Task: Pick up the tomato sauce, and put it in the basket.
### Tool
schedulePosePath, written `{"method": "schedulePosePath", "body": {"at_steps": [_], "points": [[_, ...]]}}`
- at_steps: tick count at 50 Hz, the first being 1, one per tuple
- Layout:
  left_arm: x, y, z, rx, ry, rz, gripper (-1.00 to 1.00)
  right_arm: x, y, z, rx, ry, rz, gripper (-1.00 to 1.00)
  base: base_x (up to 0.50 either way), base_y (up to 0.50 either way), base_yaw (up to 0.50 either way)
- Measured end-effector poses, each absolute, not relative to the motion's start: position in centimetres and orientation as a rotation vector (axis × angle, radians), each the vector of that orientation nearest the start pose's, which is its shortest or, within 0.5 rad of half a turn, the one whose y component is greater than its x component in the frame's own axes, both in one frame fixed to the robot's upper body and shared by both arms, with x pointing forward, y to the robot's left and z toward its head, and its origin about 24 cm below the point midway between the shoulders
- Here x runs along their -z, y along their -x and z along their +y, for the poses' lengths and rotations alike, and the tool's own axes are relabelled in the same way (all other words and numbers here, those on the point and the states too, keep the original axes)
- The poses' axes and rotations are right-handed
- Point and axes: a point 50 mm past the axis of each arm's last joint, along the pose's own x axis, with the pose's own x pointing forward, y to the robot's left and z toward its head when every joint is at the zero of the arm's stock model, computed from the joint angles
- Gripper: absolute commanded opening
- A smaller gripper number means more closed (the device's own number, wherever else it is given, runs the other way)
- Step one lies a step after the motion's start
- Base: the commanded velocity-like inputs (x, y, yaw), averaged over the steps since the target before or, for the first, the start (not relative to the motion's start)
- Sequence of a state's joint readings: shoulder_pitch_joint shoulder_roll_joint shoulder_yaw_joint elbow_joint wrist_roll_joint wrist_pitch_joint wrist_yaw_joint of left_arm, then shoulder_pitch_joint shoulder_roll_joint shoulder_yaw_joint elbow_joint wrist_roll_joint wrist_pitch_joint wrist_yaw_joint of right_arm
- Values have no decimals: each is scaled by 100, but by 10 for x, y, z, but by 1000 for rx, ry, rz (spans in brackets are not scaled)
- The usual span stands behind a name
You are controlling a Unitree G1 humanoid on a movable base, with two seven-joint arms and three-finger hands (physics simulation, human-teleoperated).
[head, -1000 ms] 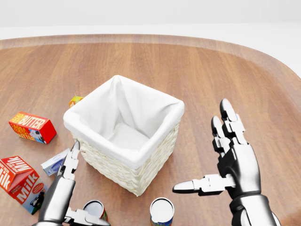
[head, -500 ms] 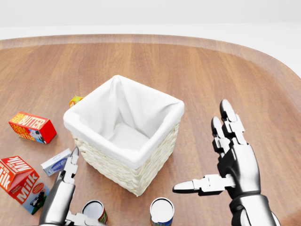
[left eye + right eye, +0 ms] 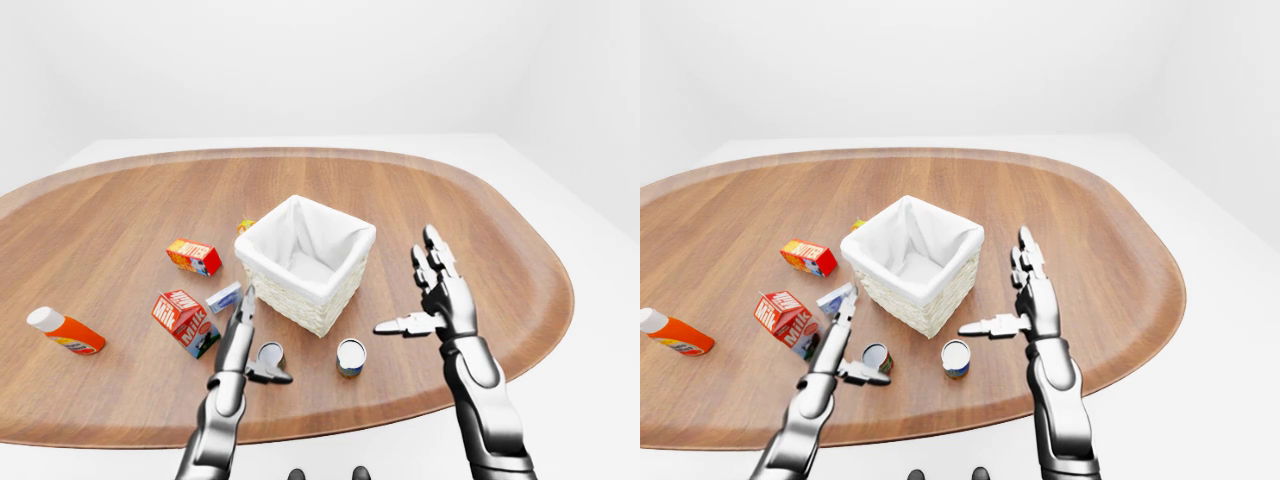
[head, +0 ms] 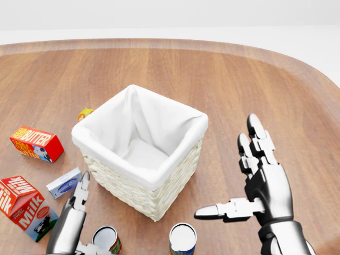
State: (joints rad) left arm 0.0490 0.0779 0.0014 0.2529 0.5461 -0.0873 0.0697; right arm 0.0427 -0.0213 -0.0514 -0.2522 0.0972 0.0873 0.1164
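While the wicker basket point(image 3: 305, 262) is standing near the middle of the wooden counter point(image 3: 120, 210), everything else is lying around it. Well to its left in the left-eye view, an orange bottle point(image 3: 64, 331) is lying on its side; closer in, a red butter box point(image 3: 194, 256) and a milk carton point(image 3: 185, 322) are sitting left of the basket, with a small blue-and-white packet point(image 3: 223, 297) between carton and basket. Below the basket's left corner, the left hand point(image 3: 248, 340) is hovering with its fingers close together, its thumb reaching over a can point(image 3: 269, 354) that is lying on its side; I cannot tell which can is the tomato sauce. A second can point(image 3: 350, 357) is standing upright just below the basket. Right of the basket, the right hand point(image 3: 432, 298) is floating open and empty, fingers pointing up.
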Motion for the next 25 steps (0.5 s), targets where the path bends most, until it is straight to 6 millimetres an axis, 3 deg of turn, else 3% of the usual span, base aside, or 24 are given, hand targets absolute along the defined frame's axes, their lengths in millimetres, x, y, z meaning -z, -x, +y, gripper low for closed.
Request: {"method": "schedulePosePath", "body": {"at_steps": [25], "points": [[31,-235,173,8,-633,249,100,-81,-243,-160,-72,-61,-123,100,0,0,0]]}}
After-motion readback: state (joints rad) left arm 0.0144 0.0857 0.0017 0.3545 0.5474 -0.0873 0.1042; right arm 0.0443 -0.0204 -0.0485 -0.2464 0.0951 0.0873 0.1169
